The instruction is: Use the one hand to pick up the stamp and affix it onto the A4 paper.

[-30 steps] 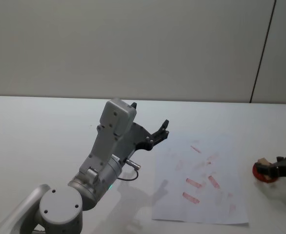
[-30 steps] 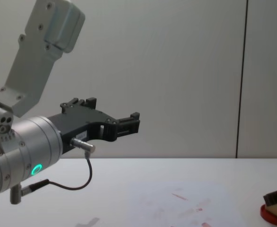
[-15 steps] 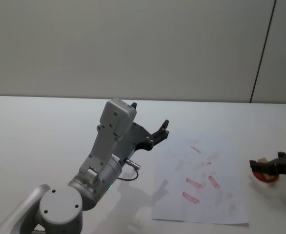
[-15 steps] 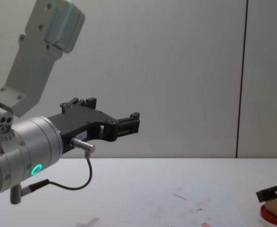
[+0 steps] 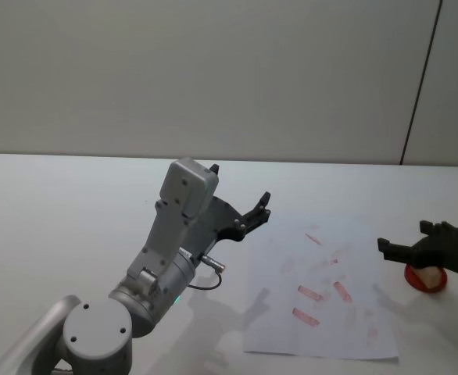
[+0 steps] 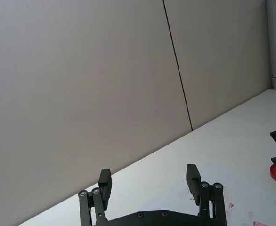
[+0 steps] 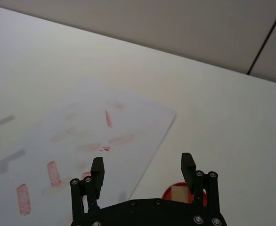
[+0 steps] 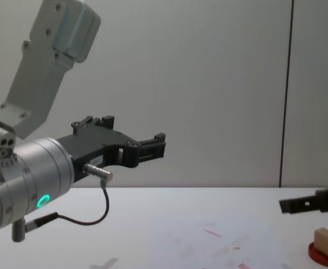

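Our right gripper (image 5: 405,248) has lifted off with jaws spread and empty, leaving the stamp (image 5: 428,275) on the red ink pad (image 8: 324,255) at three o'clock of the A4 paper (image 5: 323,285). We judge regrasping is needed. Farther left, the left gripper (image 5: 256,212) stays parked, jaws spread.

One wooden stamp (image 5: 430,275), one round red ink pad (image 5: 426,282), one sheet of A4 paper (image 5: 323,285) and two black grippers: left gripper (image 5: 248,219), right gripper (image 5: 405,248).

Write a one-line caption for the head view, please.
Open right gripper hovers above the stamp on its red ink pad, beside the A4 paper; left gripper parked.
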You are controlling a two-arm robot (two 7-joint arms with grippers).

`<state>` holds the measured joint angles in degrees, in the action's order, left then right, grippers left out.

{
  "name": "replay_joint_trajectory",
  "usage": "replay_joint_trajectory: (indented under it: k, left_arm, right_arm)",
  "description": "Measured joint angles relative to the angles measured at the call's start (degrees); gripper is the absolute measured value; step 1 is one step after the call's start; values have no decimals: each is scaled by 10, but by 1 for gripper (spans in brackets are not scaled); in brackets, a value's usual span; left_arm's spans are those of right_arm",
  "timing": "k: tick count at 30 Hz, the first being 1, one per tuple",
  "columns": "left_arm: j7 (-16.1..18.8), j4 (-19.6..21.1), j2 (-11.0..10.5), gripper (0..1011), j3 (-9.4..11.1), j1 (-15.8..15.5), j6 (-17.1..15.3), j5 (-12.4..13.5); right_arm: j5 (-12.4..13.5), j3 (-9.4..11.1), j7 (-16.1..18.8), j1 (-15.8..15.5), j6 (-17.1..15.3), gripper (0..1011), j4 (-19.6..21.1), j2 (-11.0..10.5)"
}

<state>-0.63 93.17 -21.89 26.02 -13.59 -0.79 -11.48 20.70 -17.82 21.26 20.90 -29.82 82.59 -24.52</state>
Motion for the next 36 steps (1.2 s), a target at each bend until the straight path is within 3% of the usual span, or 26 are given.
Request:
replay_joint_trajectory:
  k: [12,36]
  left_arm:
    - [0,0,0,1002,0,0,0,0]
    - [0,0,0,1002,0,0,0,0]
  right_arm:
    - [24,2,49,-19,71,1001,27,-13]
    - [37,3,75,-30,108,1001,41,-20]
